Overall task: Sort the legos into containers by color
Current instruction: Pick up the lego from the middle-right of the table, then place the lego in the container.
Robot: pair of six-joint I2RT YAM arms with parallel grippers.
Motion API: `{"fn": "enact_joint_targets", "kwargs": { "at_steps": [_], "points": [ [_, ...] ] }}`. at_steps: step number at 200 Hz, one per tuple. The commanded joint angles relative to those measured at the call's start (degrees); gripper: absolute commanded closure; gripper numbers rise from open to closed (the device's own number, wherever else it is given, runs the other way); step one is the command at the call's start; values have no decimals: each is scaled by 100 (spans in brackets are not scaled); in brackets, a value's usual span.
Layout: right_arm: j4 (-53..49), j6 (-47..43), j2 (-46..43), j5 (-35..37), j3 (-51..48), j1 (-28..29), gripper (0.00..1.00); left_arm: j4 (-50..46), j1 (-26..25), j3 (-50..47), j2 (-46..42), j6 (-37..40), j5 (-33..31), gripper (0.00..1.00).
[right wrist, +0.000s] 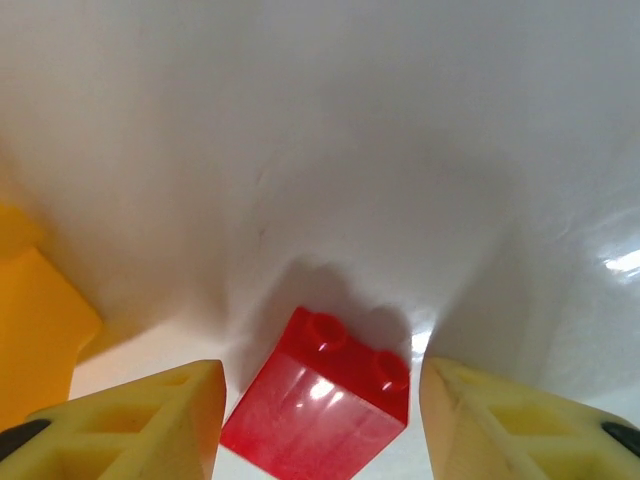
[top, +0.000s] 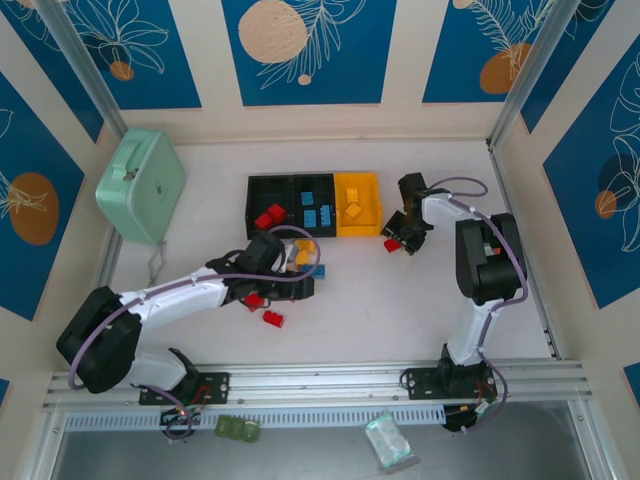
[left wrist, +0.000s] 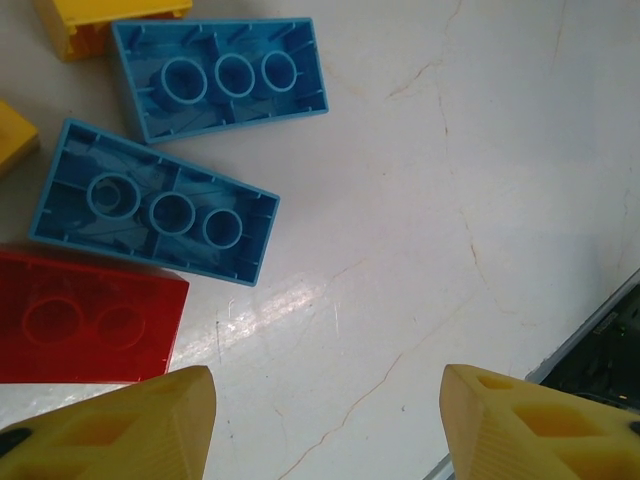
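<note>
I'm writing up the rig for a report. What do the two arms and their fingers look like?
The left arm and right arm match: white tubular links between bulky black joint housings, each with a lavender cable looped along the outside. Their fingers are yellow plastic wedges with hollow moulded pockets and a small black inset near the base.

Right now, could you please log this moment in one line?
left jaws: open | right jaws: astride red brick, grip unclear | bins: partly filled
</note>
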Motion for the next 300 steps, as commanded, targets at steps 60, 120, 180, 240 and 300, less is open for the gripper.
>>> {"fn": "enact_joint_targets", "kwargs": {
  "at_steps": [60, 120, 180, 240, 300],
  "points": [
    [-271, 107, -91, -295, -307, 245, 55, 63, -71, -129, -51, -72, -57, 40],
    [-358, -80, -367, -215, -368, -13, 65, 52, -64, -161, -55, -64, -93, 40],
    [-496, -274, -1039, -176, -485, 97, 71, 66, -67, -111, -60, -79, -128, 40],
    [-765, -418, -1722, -198, -33, 620, 71, -793, 94, -112, -586, -340, -869, 40],
    [-867, -484, -629, -372, 1731, 1590, 71, -1810, 599, -649, -1741, -859, -1500, 40]
  ]
}}
